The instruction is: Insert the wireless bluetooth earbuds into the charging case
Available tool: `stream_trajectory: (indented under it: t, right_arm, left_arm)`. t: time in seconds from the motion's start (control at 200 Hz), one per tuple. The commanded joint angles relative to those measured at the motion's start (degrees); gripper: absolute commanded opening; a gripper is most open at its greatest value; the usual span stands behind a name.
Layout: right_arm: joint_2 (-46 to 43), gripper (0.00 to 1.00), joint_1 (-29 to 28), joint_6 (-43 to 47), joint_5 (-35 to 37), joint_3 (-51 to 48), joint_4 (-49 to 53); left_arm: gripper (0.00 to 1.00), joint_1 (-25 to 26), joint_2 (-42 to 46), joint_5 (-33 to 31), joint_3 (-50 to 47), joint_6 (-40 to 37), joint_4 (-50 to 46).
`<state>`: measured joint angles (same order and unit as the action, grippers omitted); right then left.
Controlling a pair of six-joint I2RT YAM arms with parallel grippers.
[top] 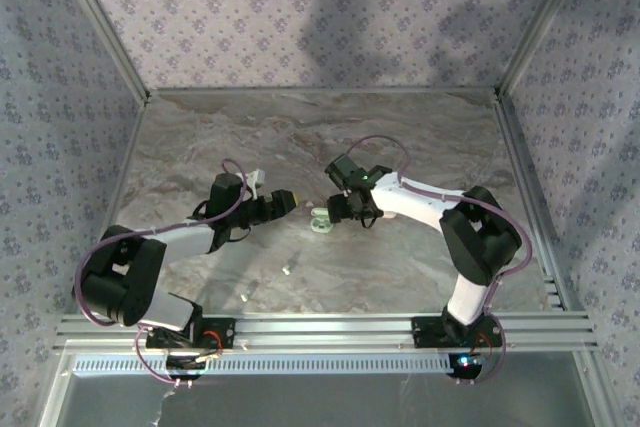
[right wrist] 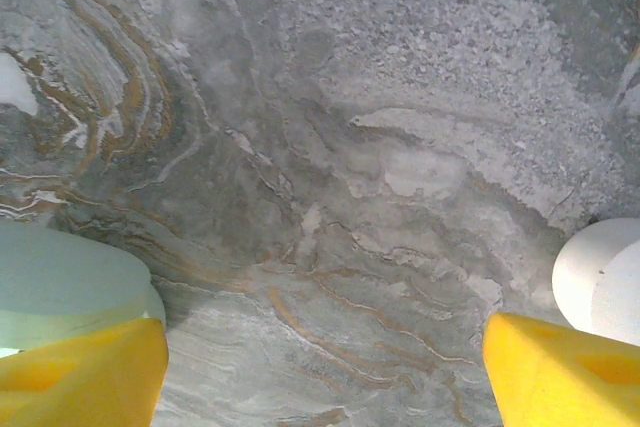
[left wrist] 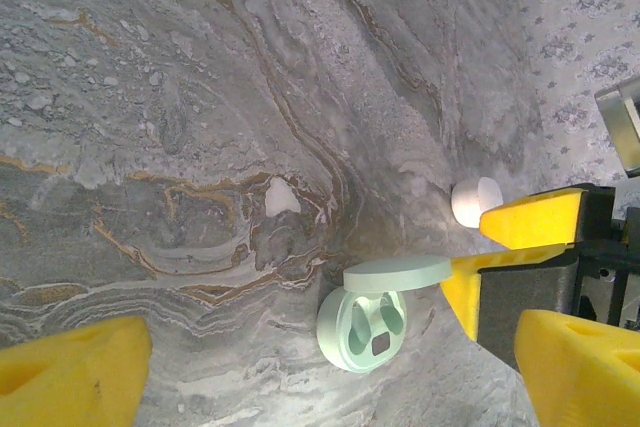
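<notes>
Both spread wide: my left pincer [top: 283, 203] faces the open mint case [left wrist: 365, 325]; my right pincer [right wrist: 325, 337] spans bare table [right wrist: 380, 147] between its lid [right wrist: 70, 282] and a white pod [right wrist: 600, 277].

Both arms angled inward, left pincer [top: 284, 201] spread wide, right pincer [top: 337, 213] likewise.

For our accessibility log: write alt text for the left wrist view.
An open mint charging case, apparently empty, sits on a marble table. The right gripper's yellow fingers reach in beside its lid, near a white pod.
</notes>
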<state>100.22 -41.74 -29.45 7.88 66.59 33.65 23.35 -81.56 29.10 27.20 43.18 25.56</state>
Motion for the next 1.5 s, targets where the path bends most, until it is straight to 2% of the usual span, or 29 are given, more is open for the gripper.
stream_trajectory:
  t: [0.0, 0.52, 0.765, 0.954, 1.089, 1.154, 1.209, 1.354, 1.494]
  right_arm:
    - [1.87, 0.84, 0.59, 1.11, -0.84, 2.94, 1.06]
    - [3.02, 0.84, 1.35, 2.12, -2.77, 5.07, 1.02]
    - [-3.96, 0.83, 0.58, 1.11, -3.03, 0.05, -1.69]
    - [-11.36, 0.83, -0.84, 0.1, -5.06, -4.74, -3.06]
    - [-15.6, 0.84, -3.72, -0.81, -7.35, -7.69, -4.34]
    - [-16.87, 0.84, -5.47, -1.75, -8.45, -9.09, -5.12]
    - [-17.42, 0.84, -7.18, -2.5, -9.14, -9.99, -5.72]
    - [-16.85, 0.84, -13.02, -3.38, -7.34, -10.38, -6.28]
    - [-13.39, 0.84, -19.25, -1.66, -3.27, -8.63, -6.82]
  left_arm:
    - [0.94, -0.3, -0.84, 1.13, 0.36, -0.02, 1.42]
    - [0.94, -0.24, -0.91, 1.33, 0.22, -0.02, 1.86]
    - [0.94, -0.07, 3.7, -0.94, -1.74, -1.06, 2.04]
    - [0.94, 0.57, 12.56, -5.73, -4.53, -3.14, 0.28]
    - [0.95, 0.82, 19.87, -10.4, -6.99, -3.92, -1.35]
    - [0.99, 0.78, 22.36, -12.39, -7.5, -3.98, -2.82]
    - [1.0, 0.52, 23.32, -13.04, -7.51, -3.9, -3.82]
    - [1.0, -0.82, 21.21, -12.34, -6.86, -2.69, -4.31]
    - [1.0, -3.7, 16.52, -8.88, -6.72, 0.03, -1.93]
